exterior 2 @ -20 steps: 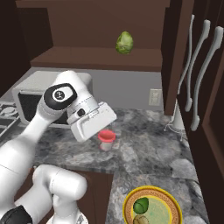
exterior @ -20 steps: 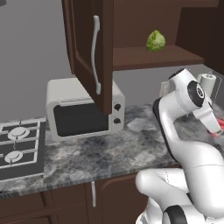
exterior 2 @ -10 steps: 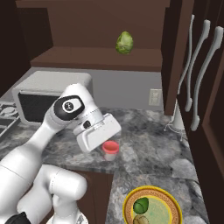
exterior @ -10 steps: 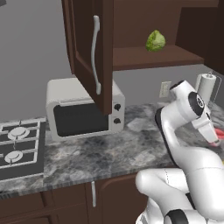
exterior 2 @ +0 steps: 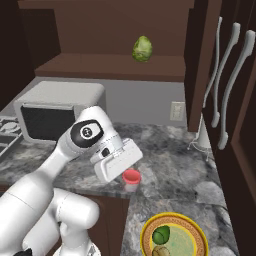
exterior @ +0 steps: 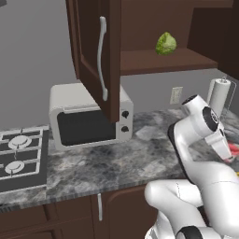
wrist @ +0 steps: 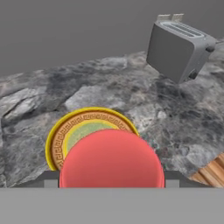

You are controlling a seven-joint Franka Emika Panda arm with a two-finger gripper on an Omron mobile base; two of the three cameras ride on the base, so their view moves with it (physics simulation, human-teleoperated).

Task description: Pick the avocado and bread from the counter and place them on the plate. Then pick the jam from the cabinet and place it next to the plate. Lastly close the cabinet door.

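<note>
Red jam (wrist: 111, 159) sits pinched between the gripper (exterior 2: 131, 176) jaws. Beyond the jaws lies the plate (wrist: 59, 140) on the counter (wrist: 109, 87).

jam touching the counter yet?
Apart. Right base view: the jam hangs at the pincer, clear of the counter.

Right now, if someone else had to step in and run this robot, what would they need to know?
Gripper: shut on the jam, carried above the counter, short of the plate.
Plate: near the counter's front edge, with the avocado and bread on it.
Cabinet door: open.
Done: avocado and bread plated, jam out of the cabinet.
Left: set the jam beside the plate, then close the door.
</note>
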